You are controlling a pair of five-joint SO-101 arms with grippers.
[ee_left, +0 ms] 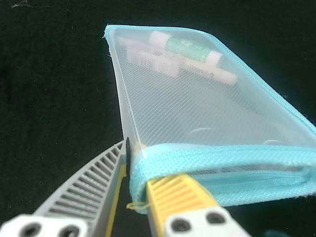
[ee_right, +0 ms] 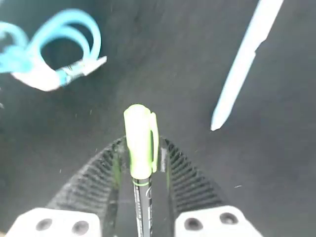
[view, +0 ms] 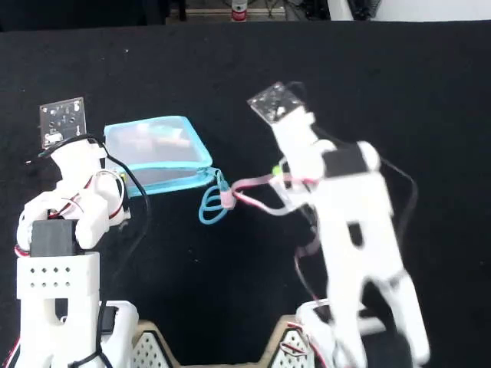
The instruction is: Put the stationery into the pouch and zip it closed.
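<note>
On the left, my left gripper [ee_left: 134, 165] is pinched onto the near corner of the clear mesh pouch [ee_left: 197, 113], right at its teal zipper edge [ee_left: 222, 158]. The pouch is held up over the black table [view: 230, 69]. A green-banded tube [ee_left: 190, 49] and a white block [ee_left: 153, 61] sit inside at its far end. Just right of the pouch lies its blue loop strap [view: 212, 203]. Farther right, my right gripper [ee_right: 141, 145] is clamped on a pen with a lime-green cap [ee_right: 139, 123], held near the strap. A pale pen [ee_right: 247, 59] lies on the table nearby.
</note>
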